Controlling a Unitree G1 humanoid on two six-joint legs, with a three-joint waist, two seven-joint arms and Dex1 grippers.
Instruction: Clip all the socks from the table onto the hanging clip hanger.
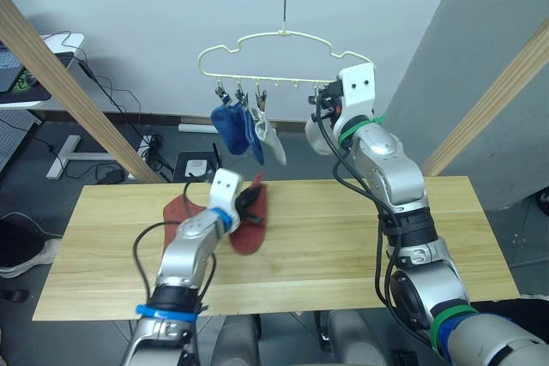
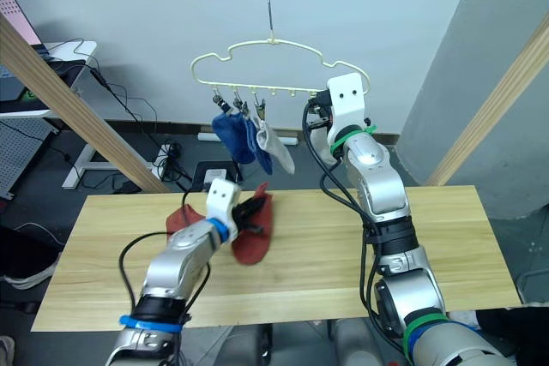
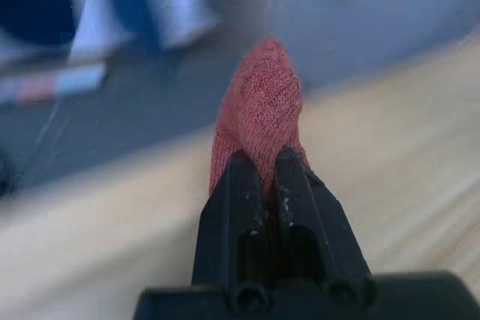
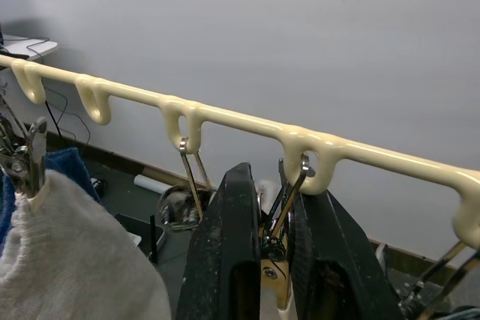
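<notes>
Left gripper (image 1: 250,201) pinches red sock (image 1: 253,227) over table (image 1: 343,237); right gripper (image 1: 319,107) squeezes clip (image 4: 283,219) on hanger (image 1: 283,36).

Socks, table, clip hanger: four socks hung, two rust red ones not yet clipped.

Clip hanger (image 1: 279,53): pale yellow wire, cloud outline, hanging by metal hook from the pole at 12 o'clock above the table (image 1: 446,237). Two blue socks (image 1: 233,129) and one light grey sock (image 1: 271,140) dangle from silver clips at its 7 o'clock end. One rust red sock (image 1: 254,222) is lifted off the light plank tabletop, draped vertical; second rust red sock (image 1: 178,212) lies flat at its 9 o'clock.
</notes>
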